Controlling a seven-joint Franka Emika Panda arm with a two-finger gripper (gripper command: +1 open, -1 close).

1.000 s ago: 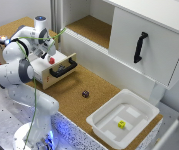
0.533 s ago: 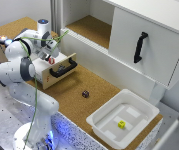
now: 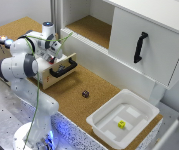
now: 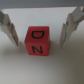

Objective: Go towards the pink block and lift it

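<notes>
The pink block (image 4: 38, 41) is a bright reddish-pink cube with black letters on its face, resting on a pale surface. My gripper (image 4: 40, 39) is open, with one finger (image 4: 10, 31) on each side of the block and a gap left on both sides. In the exterior view the gripper (image 3: 55, 54) hangs low over the open wooden drawer (image 3: 51, 80) at the exterior view's left, and the arm's hand partly hides the block there.
A black handle (image 3: 64, 68) runs across the drawer's front. A dark maroon block (image 3: 85, 93) lies on the cork tabletop. A white tray (image 3: 105, 117) at the front right holds a yellow block (image 3: 121, 124). A white cabinet door with a black handle (image 3: 140, 47) stands behind.
The arm has lowered the gripper towards the drawer, so the hand now partly covers the pink block that showed beside it earlier.
</notes>
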